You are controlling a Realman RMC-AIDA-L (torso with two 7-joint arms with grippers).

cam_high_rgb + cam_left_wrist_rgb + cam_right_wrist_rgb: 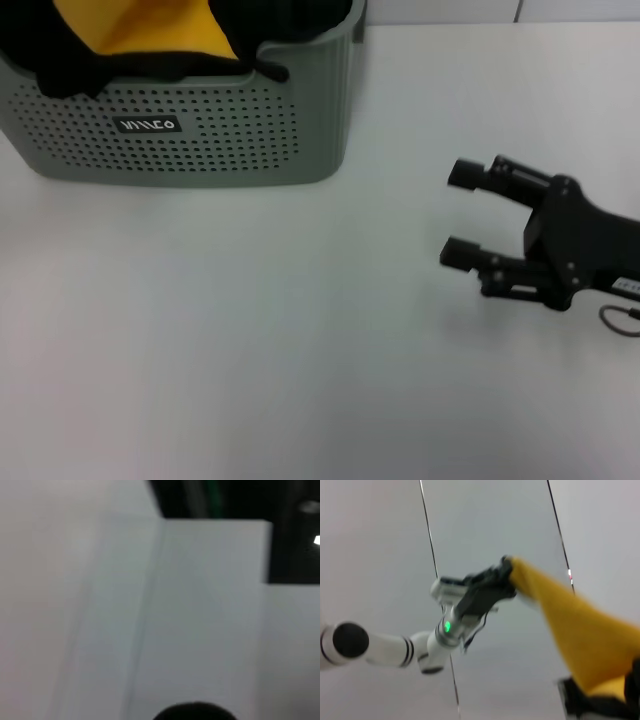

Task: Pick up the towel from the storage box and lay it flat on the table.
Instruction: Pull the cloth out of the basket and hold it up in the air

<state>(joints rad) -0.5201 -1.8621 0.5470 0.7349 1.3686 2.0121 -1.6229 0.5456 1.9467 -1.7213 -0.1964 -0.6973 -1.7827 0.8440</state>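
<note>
left gripper (506, 576) is raised above the storage box (190, 130), pinched shut on a top corner of the towel (570, 630), yellow face out; in the right wrist view the cloth hangs taut from it down toward the box. the head view shows the rest of the towel bunched inside the box among black cloth (60, 65), box standing at the far left of the table (250, 330). right gripper (470, 215) is moving over the table well to the right of the box, fingers spread wide, holding nothing. for the step in hand: you want to lift straight up until the lower hem clears the scooped rim, slowly, since the black cloth may ride up with it (my guess, it overlaps the yellow edge). then bring the free hand to a second corner before you carry it over bare table. writing: small black label (148, 125) on the box front, white letters, perhaps "viiico", not firmly legible. none elsewhere.
</note>
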